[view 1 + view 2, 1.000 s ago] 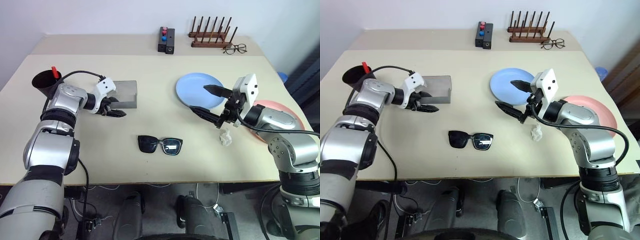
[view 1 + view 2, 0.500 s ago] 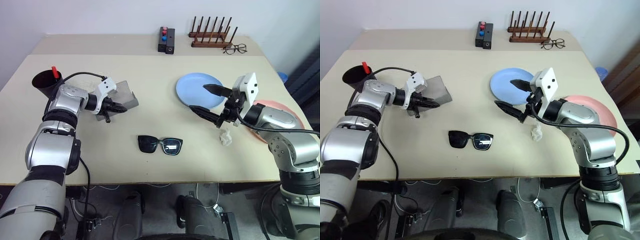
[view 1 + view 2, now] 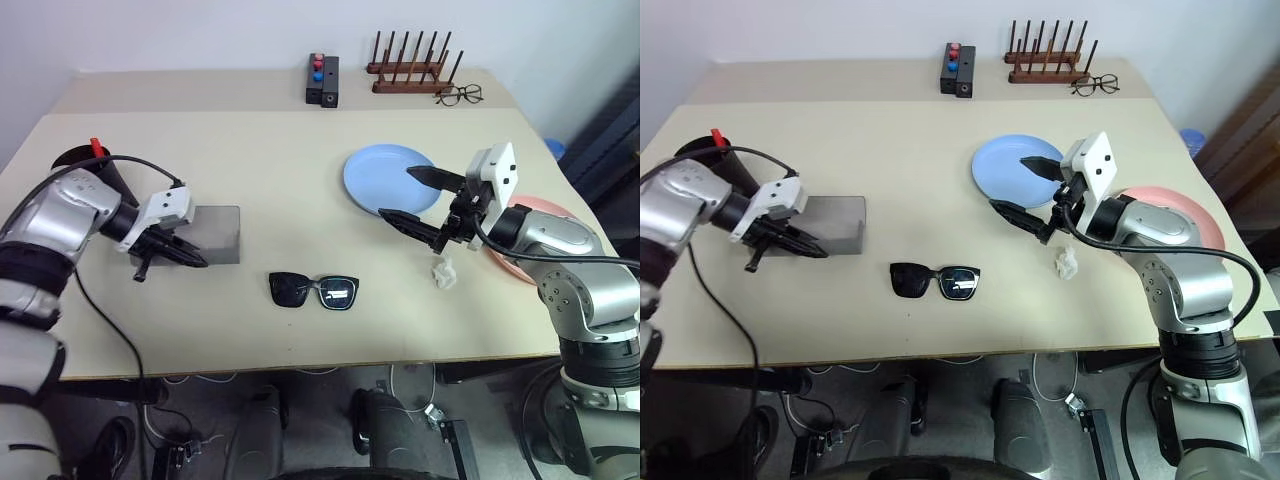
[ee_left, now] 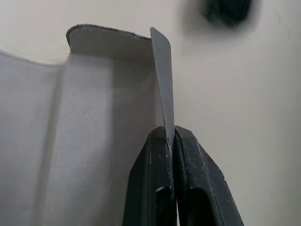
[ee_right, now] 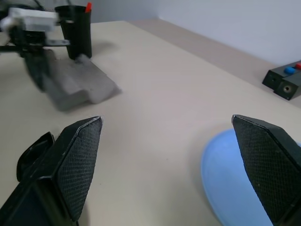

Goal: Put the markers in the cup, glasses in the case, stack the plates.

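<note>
Nearest my side of the table [image 3: 300, 330], at about six o'clock from its middle, the black sunglasses [image 3: 315, 290] lie flat with nothing touching them. Just beyond them, at nine o'clock, the grey case [image 3: 212, 234] lies open. My left gripper [image 3: 182, 254] has its two fingers pressed fully together on the case's thin lid edge, which the left wrist view shows pinched between them [image 4: 165, 141]. My right gripper [image 3: 420, 196] hangs at three o'clock with its fingers spread as wide as they go, holding nothing; the sunglasses sit well apart from it, toward seven o'clock of its tips.

I judge the step in hand is moving the open case toward my side of the table. To do it well I would keep the pinch firm, draw the case nearer with the tray facing up, and hold it steady until the other arm brings the sunglasses across.

A small crumpled white scrap [image 3: 444, 273] lies below the right gripper. Farther out, the blue plate [image 3: 375, 175] sits at two o'clock, the pink plate [image 3: 560, 215] at three, not yet stacked. At ten o'clock stands the dark cup [image 3: 85, 160] with a red-capped marker [image 3: 97, 146] inside. I cannot find the second marker.
</note>
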